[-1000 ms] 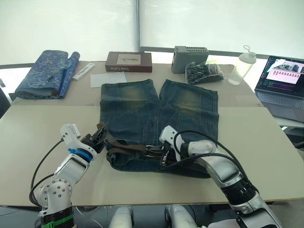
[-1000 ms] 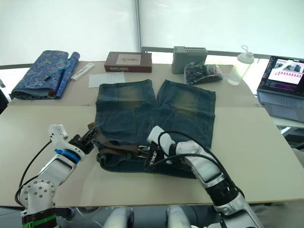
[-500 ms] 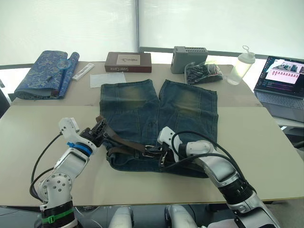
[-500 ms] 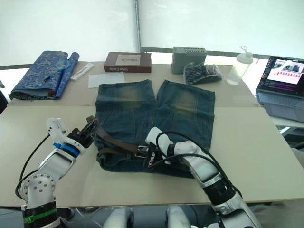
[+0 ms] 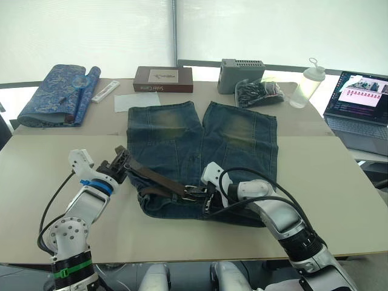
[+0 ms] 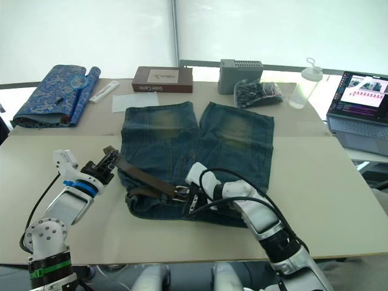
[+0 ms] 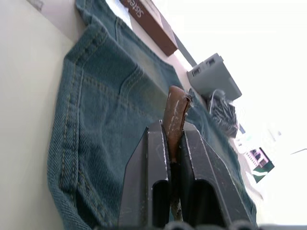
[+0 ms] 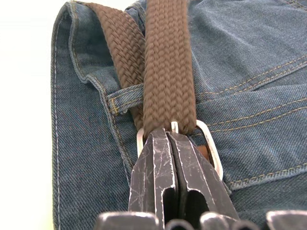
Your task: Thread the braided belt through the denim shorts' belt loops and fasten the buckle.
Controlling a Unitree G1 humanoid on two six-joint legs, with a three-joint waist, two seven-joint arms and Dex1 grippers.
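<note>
Left gripper point(image 5: 120, 159): the free end of the belt point(image 5: 159, 180) is being pinched between closed fingers, held up over the left leg edge of the shorts point(image 5: 200, 151). In the left wrist view the brown tip is seen poking out above the two black fingers point(image 7: 152, 172).

Belt: it's being stretched in a diagonal line from that gripper down to the middle of the waistband, so the strap is being kept fairly taut. A second run of strap is lying beside it along the waistband, tucked under a belt loop point(image 8: 125, 98).

Buckle point(image 8: 207, 143): the silver frame is being pinned flat on the waistband, near the table's front edge.

Right gripper point(image 5: 208, 195): fingers are pressed together, and they're being kept right at the buckle with the strap passing through the frame. Whether the metal itself is being gripped, can't tell.

Step in hand: looks like fastening, with the tail being pulled through the buckle. Threading seems mostly done, though the far loops can't be checked.

Next move: probably the tail is to be drawn tighter while the buckle is held still, then the prong seated in the braid.
</note>
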